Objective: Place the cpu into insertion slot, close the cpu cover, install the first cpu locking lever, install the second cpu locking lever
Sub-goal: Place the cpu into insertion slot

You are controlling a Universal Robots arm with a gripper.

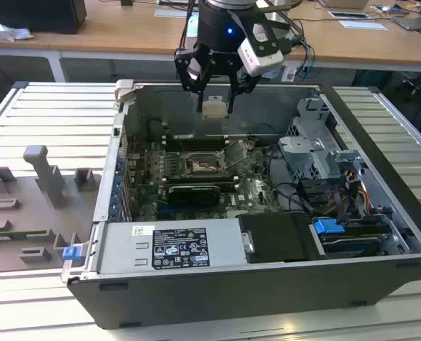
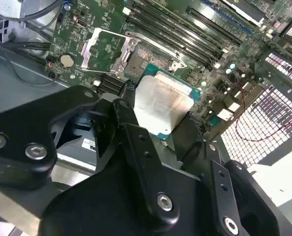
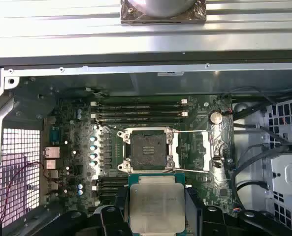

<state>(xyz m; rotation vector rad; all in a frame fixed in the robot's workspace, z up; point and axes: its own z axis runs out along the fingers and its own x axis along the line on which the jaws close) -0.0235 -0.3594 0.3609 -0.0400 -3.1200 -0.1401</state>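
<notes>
You hold the cpu level, clamped by its edges in the gripper, well above the bare insertion slot, whose cpu cover lies swung open beside it, leaving the socket unobstructed.

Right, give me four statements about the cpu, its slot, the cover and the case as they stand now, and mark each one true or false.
1. The gripper is shut on the cpu. True.
2. The cpu sits in the insertion slot. False: it is held in the air above the case, and the slot is bare, with its dark centre showing.
3. The cpu cover is swung open to one side of the slot. True.
4. The computer case is closed by a side panel. False: its open side faces up, so the inside is in plain sight.
</notes>
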